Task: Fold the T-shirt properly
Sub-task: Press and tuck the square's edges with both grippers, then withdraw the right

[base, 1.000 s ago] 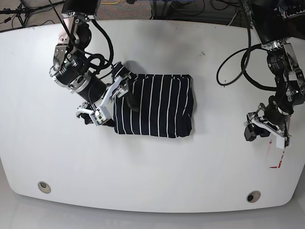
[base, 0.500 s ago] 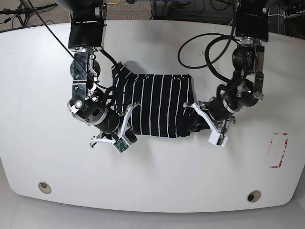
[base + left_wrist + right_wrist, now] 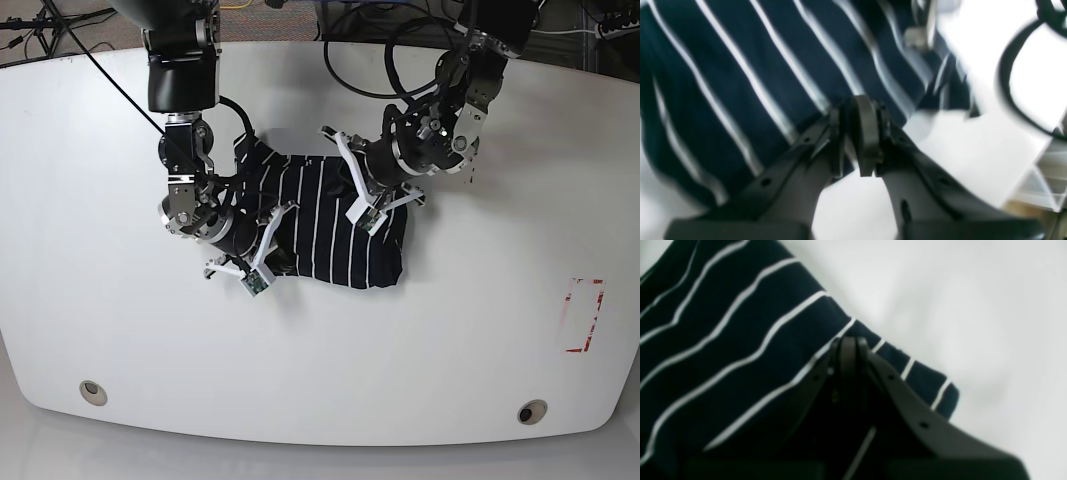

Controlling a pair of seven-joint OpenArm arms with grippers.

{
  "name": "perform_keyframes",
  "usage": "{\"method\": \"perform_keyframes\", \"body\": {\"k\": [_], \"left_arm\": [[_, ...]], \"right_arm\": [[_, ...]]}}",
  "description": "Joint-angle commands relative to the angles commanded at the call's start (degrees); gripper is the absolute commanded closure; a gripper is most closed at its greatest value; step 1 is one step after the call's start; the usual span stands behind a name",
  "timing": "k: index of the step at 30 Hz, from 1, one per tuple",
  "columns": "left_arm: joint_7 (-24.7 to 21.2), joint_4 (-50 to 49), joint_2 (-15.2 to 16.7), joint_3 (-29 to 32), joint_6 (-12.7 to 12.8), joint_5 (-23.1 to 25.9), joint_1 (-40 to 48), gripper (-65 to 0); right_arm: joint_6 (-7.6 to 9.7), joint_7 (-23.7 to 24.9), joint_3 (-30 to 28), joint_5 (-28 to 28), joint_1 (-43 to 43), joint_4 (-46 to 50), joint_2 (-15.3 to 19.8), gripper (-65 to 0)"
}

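Note:
The T-shirt [image 3: 335, 235], dark navy with thin white stripes, lies bunched in a rough rectangle mid-table. My right gripper [image 3: 280, 250] is at its lower left edge. In the right wrist view this gripper [image 3: 848, 341] is shut on the T-shirt's [image 3: 723, 340] hem, with a striped corner hanging to the right of it. My left gripper [image 3: 372, 195] sits over the upper right part of the cloth. In the left wrist view it [image 3: 858, 103] is shut on the T-shirt's [image 3: 740, 83] edge, though that picture is blurred.
The white table [image 3: 450, 350] has a red tape mark [image 3: 582, 315] at the right and two round holes [image 3: 92, 390] near its front edge. Black cables [image 3: 400, 60] loop over the far side. A black cable [image 3: 1007, 83] curves past the left wrist.
The left arm has swung from the shirt's lower right edge up and left over the cloth. The right gripper has shifted slightly upward at the lower left edge. The shirt's top left looks unchanged.

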Motion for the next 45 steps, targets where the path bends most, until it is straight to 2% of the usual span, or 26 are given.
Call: {"method": "perform_keyframes", "body": {"k": [5, 9, 12, 17, 26, 30, 34, 38, 41, 45], "left_arm": [[-1.1, -6.0, -3.5, 0.5, -0.5, -0.2, -3.3, -5.7], [-3.7, -12.8, -3.8, 0.1, -5.3, 0.2, -6.8, -5.7], [-4.0, -18.3, -3.8, 0.4, -8.7, 0.2, -10.3, -5.7], [-4.3, -25.1, -3.3, 0.4, -11.0, 0.2, -15.1, -5.7], [-6.2, -30.2, -1.8, 0.5, -12.0, 0.2, -22.1, -5.7], [-6.2, -29.9, -1.8, 0.5, -12.0, 0.2, -23.6, -5.7], [-5.9, -28.7, -1.9, 0.1, -12.0, -0.1, -24.0, -5.7], [-3.9, -23.0, -2.4, -0.4, -12.0, 0.0, -23.7, -5.7], [-1.8, -16.7, -3.5, -2.4, -11.9, 0.1, -23.5, -5.7], [-1.3, -11.0, -3.4, -4.9, -11.5, 0.2, -21.5, -7.6]], "right_arm": [[0.0, 1.8, 0.4, 0.1, -4.0, 0.7, 0.4, -0.2], [0.0, 1.8, 0.5, 0.2, -8.4, 4.7, 0.4, -0.2], [0.0, 1.7, 2.1, 0.2, -12.2, 9.3, 0.1, -0.2], [0.0, -0.1, 2.5, 0.2, -17.6, 15.2, -0.3, -0.2], [0.0, -0.9, 2.4, -0.2, -24.4, 22.9, -6.0, 0.0], [0.0, -2.5, 2.4, -0.3, -24.8, 24.4, -9.4, 0.0], [0.0, -4.4, 1.8, -0.4, -24.6, 26.8, -11.3, 0.0], [0.0, -6.0, 1.2, -0.4, -24.4, 29.7, -10.9, 0.0], [0.0, -8.5, 2.6, -0.3, -23.5, 33.8, -9.6, 0.0], [0.0, -12.3, 5.1, 0.0, -22.9, 38.1, -7.6, 0.0]]}}
